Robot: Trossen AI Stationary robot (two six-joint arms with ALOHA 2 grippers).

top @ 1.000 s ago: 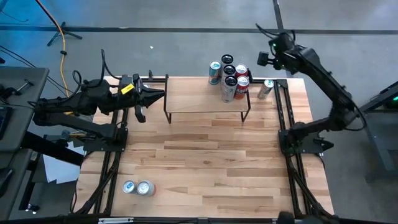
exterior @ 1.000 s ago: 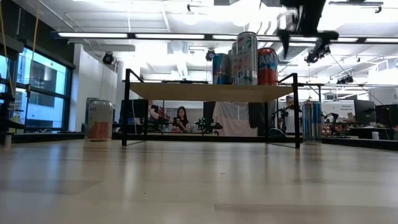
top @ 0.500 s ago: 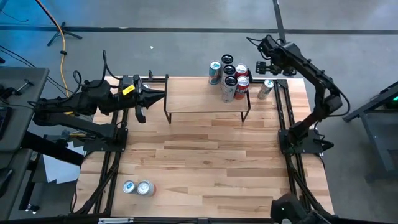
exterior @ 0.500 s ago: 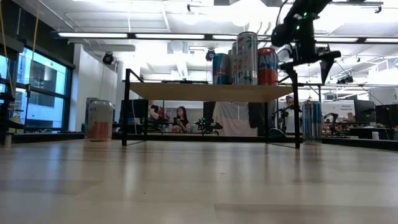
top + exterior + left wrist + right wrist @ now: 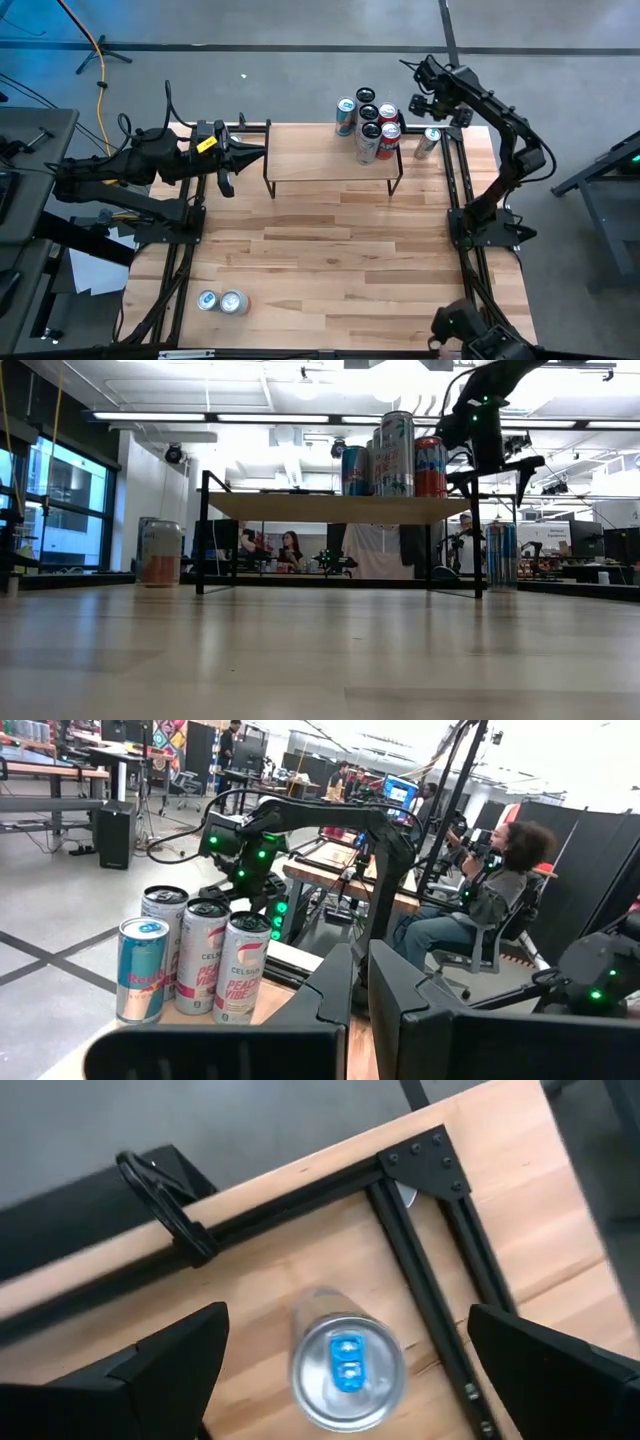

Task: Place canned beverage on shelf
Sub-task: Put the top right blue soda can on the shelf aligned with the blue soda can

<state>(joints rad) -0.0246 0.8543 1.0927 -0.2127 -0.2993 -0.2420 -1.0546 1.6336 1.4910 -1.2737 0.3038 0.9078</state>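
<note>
A silver can with a blue tab [image 5: 345,1360] stands upright on the table at its far right corner, just right of the shelf [image 5: 335,152]; the low view shows this can [image 5: 501,557] beside the shelf's right legs. My right gripper [image 5: 345,1385] hangs open above it and points steeply down. Its two fingers stand wide on either side of the can top, clear of it. Several cans [image 5: 370,122] stand on the shelf's far right end. My left gripper [image 5: 232,160] is shut and level at the table's far left, holding nothing.
Two cans [image 5: 222,302] stand at the table's near left. Another can [image 5: 160,553] shows left of the shelf in the low view. Black frame rails [image 5: 430,1270] run along the table's right edge beside the silver can. People sit in the room beyond.
My right gripper has come down from above the far right corner toward the silver can beside the shelf. It has tipped further downward and rolled a little. Its fingers have stayed open.
</note>
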